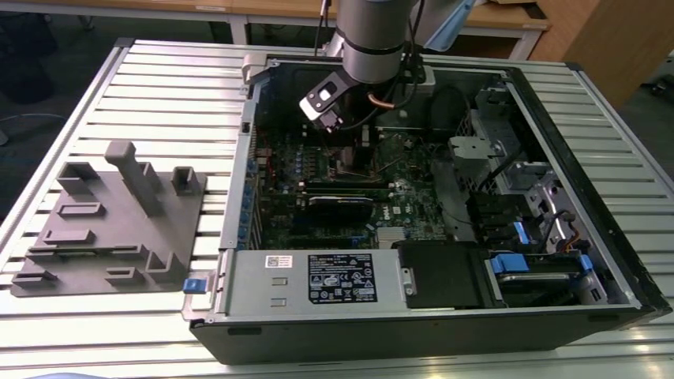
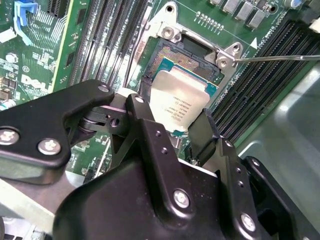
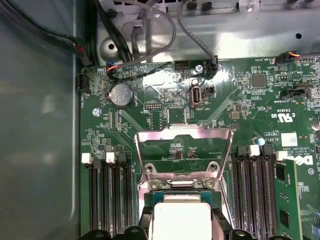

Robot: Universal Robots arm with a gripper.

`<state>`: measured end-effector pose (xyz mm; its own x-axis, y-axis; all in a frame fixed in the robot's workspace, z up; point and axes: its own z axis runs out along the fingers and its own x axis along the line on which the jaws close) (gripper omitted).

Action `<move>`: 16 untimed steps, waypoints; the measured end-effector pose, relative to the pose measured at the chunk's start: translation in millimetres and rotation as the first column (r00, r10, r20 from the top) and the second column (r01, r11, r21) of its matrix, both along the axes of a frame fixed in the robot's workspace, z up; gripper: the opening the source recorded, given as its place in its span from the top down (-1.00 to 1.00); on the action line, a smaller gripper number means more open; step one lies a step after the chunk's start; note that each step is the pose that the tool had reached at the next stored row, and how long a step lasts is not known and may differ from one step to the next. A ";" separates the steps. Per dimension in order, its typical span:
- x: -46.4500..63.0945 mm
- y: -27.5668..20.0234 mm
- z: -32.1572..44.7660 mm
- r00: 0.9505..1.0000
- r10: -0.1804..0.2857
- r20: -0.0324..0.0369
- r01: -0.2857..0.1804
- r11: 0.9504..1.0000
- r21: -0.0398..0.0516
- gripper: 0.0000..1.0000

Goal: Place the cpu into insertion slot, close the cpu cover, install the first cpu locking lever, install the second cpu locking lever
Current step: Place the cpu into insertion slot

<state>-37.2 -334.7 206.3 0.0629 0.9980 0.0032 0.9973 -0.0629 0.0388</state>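
Silver-grey metal top of the small flat square cpu [image 2: 181, 100], clenched at two opposite side edges between the black jointed fingers [image 2: 149, 131]. Held low over the small square insertion slot [image 2: 176, 61] with its tan-gold contact field and dark rim, near the middle of the green circuit board [image 3: 125, 125] inside the open black computer case [image 1: 421, 343] on the slatted metal desk [image 1: 116, 87]. Part of the contact field bare beyond the chip's far edge; seated or just above, not to be told. Thin square silver cpu cover [image 3: 184, 132] with cut-out middle, tipped up from the slot's edge, clear of the chip. Thin bright wire rod [image 2: 280, 58], probably a locking lever, lying out across the dark memory sockets [image 2: 260, 85].

Handling, as judged: light, stiff, smooth-sided and easily damaged; grip best confined to the bare side edges, kept level, away from underside contacts and socket pins; little force tolerated.

Writing: several lines of fine dark print on the chip's top; white lettering on the board; printed label [image 1: 339, 278] on the grey metal box [image 1: 263, 288] at the case's near edge. None transcribed.
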 end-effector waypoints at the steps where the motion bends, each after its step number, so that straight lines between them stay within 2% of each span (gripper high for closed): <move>1: 0.0 0.0 0.0 1.000 0.000 0.000 0.000 1.000 0.000 -0.08; 16: -1.7 -1.6 0.0 1.000 0.000 0.000 0.000 1.000 0.000 -0.08</move>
